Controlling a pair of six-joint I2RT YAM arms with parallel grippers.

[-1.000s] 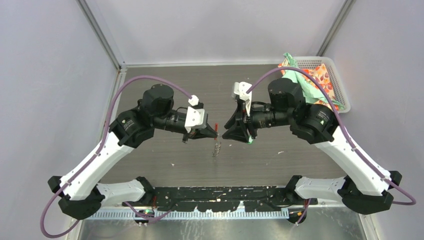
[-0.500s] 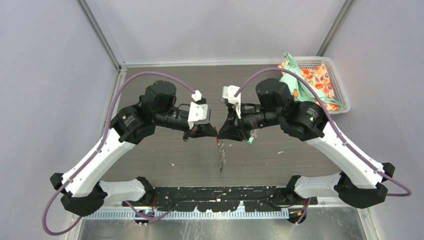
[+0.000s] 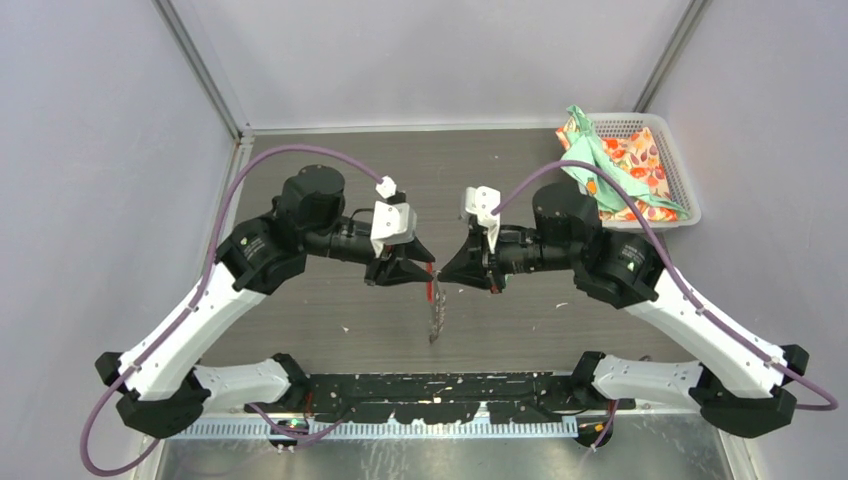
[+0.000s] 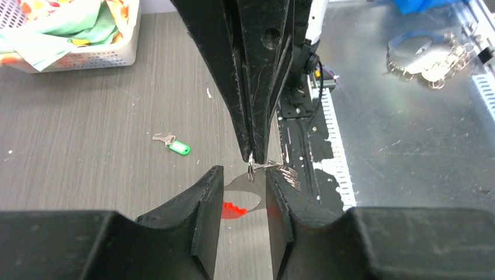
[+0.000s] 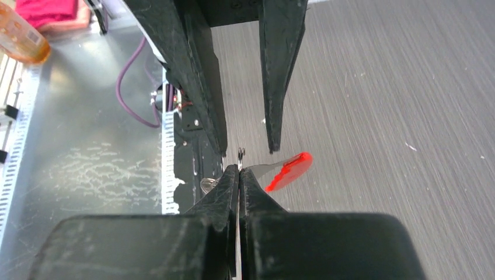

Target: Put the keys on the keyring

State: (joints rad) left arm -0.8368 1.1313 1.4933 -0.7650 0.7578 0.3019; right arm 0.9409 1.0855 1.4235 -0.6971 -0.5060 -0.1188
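Observation:
The keyring [image 3: 436,315] hangs above the table between my two grippers, its red tab [image 4: 233,209] and grey chain dangling. My right gripper [image 5: 239,171] is shut on its small metal ring [image 4: 251,170], coming from above in the left wrist view. My left gripper [image 4: 243,172] stands open around the keyring's flat silver part, and its fingers [image 5: 273,116] show a gap in the right wrist view. One of the keys, with a green tag [image 4: 177,146], lies on the table. In the top view it is hidden.
A white basket [image 3: 683,190] of coloured cloth stands at the back right. Beyond the table's near edge a metal shelf [image 4: 408,128] carries other key chains [image 4: 432,55]. An orange bottle [image 5: 20,35] is off to that side.
My right gripper has closed on the keyring's ring. My left gripper, shut on the keyring before, has opened. Both grippers have stayed close together.

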